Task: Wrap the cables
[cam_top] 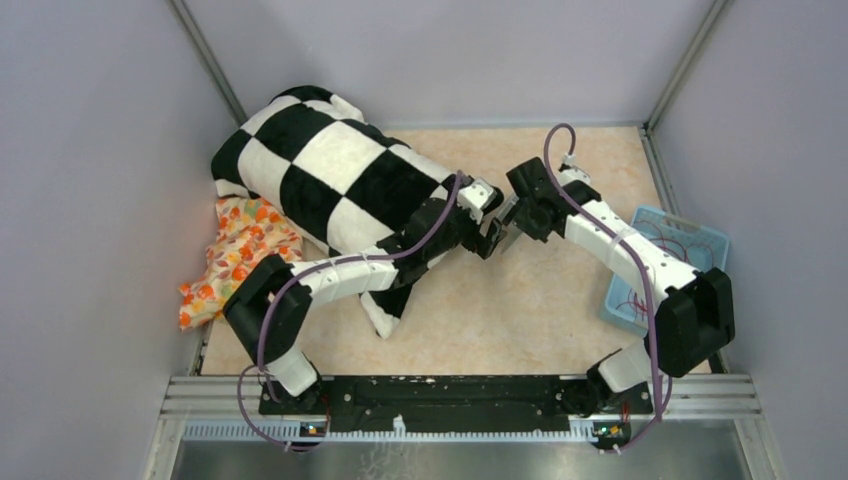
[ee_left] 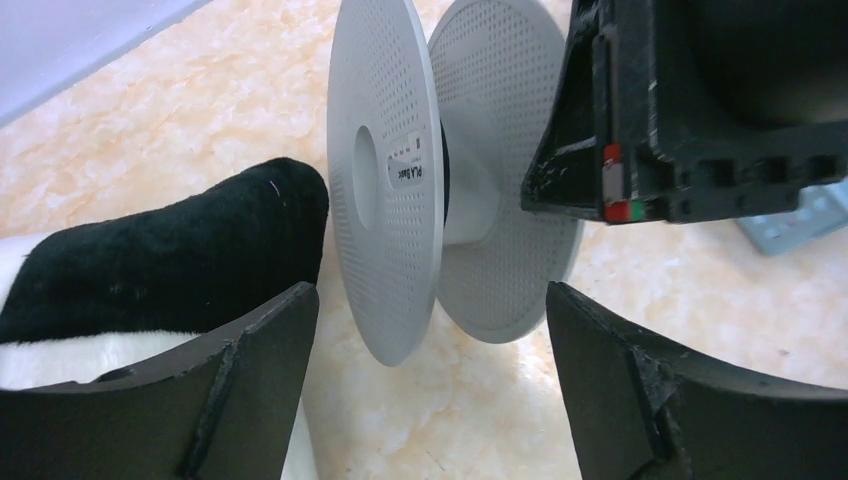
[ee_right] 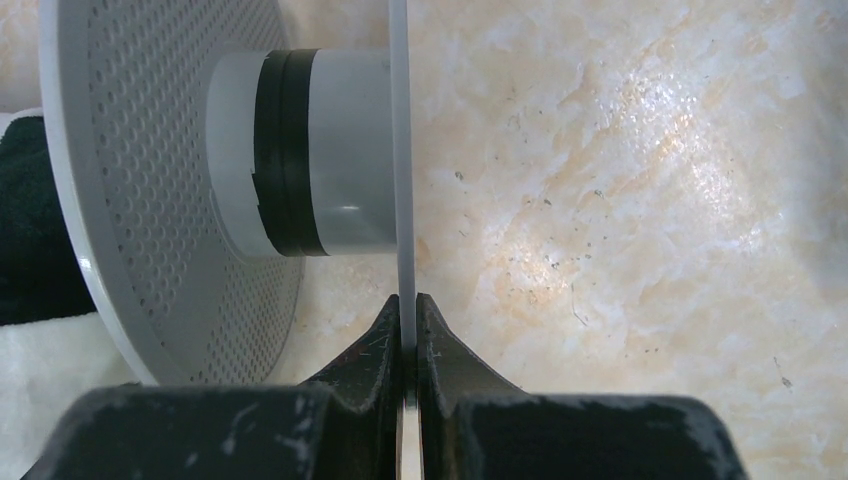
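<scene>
Grey perforated spool [ee_right: 150, 150]: one flange pinched edge-on in my right gripper [ee_right: 405, 318]. Left gripper [ee_left: 430, 300] spread wide, fingers flanking spool, not touching. Hub carries no wire. Cables [cam_top: 683, 246] loose in blue basket [cam_top: 665, 213], well apart. Winding not yet begun, I judge.

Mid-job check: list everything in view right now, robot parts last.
spool: one, pale grey with perforated flanges, mid-table between the pincers
cables: several strands, dark red, inside the basket
basket: one, light blue, right edge of the table
checkered blanket: one, black and white, far left of the table
floral cloth: one, orange-patterned, left edge, partly under the blanket
table: one, beige marbled
left pincer: open, facing the spool
right pincer: shut on one spool flange's rim
</scene>
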You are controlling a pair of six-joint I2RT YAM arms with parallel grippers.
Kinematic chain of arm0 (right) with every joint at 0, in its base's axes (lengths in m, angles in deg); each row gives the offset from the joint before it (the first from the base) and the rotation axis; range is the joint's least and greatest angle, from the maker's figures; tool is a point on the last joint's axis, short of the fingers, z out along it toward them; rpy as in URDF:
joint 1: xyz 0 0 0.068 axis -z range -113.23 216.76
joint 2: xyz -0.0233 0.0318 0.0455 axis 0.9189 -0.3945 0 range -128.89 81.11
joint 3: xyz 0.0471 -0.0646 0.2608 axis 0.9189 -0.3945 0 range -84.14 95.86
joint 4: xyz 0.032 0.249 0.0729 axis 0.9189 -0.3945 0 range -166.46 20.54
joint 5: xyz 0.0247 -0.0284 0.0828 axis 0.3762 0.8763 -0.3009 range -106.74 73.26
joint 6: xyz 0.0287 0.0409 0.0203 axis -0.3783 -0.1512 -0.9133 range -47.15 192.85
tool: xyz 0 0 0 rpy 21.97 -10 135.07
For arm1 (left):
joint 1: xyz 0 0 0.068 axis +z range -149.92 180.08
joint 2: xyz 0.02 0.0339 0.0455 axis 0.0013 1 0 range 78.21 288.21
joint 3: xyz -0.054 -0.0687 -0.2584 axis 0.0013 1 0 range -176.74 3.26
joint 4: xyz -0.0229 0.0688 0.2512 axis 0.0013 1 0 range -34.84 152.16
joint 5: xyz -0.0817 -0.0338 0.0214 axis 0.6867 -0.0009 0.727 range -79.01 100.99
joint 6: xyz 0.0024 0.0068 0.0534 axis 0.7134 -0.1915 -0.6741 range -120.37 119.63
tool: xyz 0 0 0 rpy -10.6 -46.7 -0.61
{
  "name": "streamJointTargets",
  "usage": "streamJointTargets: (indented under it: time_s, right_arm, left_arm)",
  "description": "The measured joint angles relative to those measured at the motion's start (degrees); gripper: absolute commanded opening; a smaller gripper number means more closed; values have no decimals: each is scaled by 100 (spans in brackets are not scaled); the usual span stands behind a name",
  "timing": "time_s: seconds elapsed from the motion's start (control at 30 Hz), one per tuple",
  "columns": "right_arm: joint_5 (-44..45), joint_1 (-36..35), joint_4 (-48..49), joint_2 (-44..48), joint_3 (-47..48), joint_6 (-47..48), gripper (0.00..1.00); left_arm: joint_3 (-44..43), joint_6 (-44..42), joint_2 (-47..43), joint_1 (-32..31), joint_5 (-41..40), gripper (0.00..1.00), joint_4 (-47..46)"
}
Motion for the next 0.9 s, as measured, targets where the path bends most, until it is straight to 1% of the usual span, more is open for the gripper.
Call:
streamJointTargets:
  time_s: [0.07,0.1,0.13,0.17,0.23,0.3,0.33,0.37,0.43,0.67,0.77,0.87,0.9]
  right_arm:
    - [-42,0,-17,0,0,-15,2]
    - [-55,0,-24,4,0,-20,6]
    - [-70,0,-28,7,0,-35,19]
    - [-83,0,-31,9,0,-44,35]
    - [-203,0,-26,11,-9,-52,60]
    - [-317,-20,-17,26,-55,-17,79]
    - [-365,-24,-7,46,-90,0,88]
    - [-404,-28,13,85,-140,44,92]
    - [-485,-33,59,243,-286,111,95]
    - [-570,24,81,1119,-415,376,96]
    - [-557,173,35,1604,-402,643,96]
    - [-415,426,-68,2074,-361,999,98]
    - [-302,525,-125,2251,-332,1139,99]
  left_arm:
    - [-2,-232,190,0,17,83,-149]
    - [-7,-313,282,0,17,81,-184]
    - [-26,-396,389,0,15,79,-205]
    - [-50,-448,485,0,24,76,-223]
    - [-98,-546,643,2,61,72,-223]
    - [-168,-636,774,4,103,67,-221]
    - [-212,-664,824,15,122,67,-223]
    - [-251,-682,866,42,149,67,-223]
    - [-299,-673,898,83,238,68,-221]
    - [-420,-619,901,422,616,68,-173]
    - [-452,-619,901,540,754,56,-79]
    - [-461,-551,898,680,1003,45,83]
    - [-472,-518,898,721,1104,44,131]
